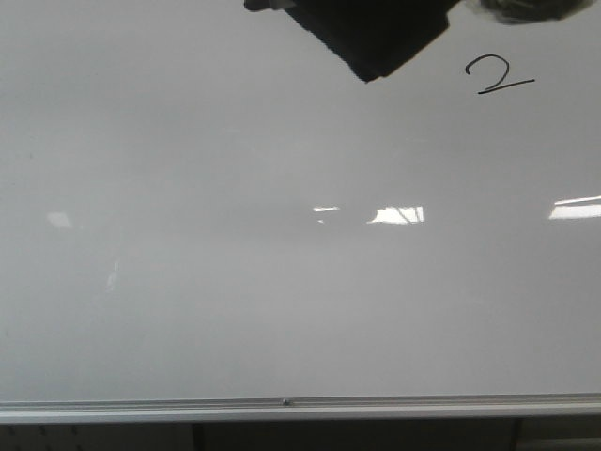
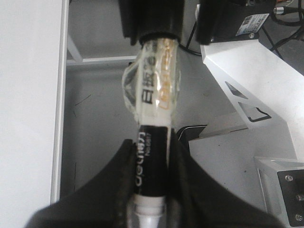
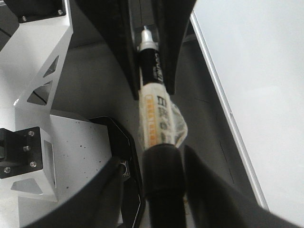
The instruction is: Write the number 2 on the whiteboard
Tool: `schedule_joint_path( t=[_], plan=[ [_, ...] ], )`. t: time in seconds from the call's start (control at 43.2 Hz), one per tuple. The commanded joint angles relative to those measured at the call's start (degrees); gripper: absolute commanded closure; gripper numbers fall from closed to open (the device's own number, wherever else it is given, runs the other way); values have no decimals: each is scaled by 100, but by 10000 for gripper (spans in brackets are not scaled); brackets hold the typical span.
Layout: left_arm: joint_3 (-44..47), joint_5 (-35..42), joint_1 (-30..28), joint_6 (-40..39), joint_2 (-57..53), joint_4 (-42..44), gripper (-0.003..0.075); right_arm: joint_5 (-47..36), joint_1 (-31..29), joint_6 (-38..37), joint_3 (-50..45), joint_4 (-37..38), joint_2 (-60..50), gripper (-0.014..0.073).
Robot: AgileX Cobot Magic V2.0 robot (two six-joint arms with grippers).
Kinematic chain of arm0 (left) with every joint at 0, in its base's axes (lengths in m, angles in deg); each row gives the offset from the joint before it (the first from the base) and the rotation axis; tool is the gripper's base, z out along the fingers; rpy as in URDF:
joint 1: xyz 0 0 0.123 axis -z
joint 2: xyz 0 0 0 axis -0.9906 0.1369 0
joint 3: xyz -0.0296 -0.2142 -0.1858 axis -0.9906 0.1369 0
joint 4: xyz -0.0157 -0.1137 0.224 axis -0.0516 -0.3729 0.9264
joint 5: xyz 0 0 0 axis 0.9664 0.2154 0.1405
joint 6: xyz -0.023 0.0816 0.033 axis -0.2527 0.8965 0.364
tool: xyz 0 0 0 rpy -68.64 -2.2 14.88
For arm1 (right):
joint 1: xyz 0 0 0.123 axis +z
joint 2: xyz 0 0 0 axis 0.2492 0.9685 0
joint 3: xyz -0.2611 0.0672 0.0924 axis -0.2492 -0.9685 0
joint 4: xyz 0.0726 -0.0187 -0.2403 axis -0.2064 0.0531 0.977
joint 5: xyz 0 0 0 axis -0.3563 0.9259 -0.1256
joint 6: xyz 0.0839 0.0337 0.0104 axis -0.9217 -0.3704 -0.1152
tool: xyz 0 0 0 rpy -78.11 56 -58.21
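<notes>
The front camera is looking close over the whiteboard (image 1: 282, 282). Both wrist cameras are looking closely along one shared marker (image 2: 152, 156), each catching the board's edge.

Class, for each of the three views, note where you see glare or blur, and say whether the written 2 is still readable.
Front view: bright ceiling-light reflections streak the whiteboard; the number 2 stays sharp, the dark shape at the top edge is blurred. Left wrist view: the marker and left gripper are soft. Right wrist view: the right gripper is blurred; the board is washed out.
</notes>
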Motion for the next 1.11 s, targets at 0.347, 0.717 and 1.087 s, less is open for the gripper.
schedule_joint_path(
  t=[0.347, 0.717, 1.087],
  plan=[
    [-196, 206, 23, -1096, -225, 985, 702, -472, -392, -1979, 342, 1977, -621, -2],
    [89, 574, -1387, -4313, -899, 2992, 702, -643, -456, -2331, 337, 2358, -835, -2],
    [2109, 2497, -4048, -5017, -2111, 2965, 733, -980, -456, -2331, 337, 2358, -835, -2]
  ],
)
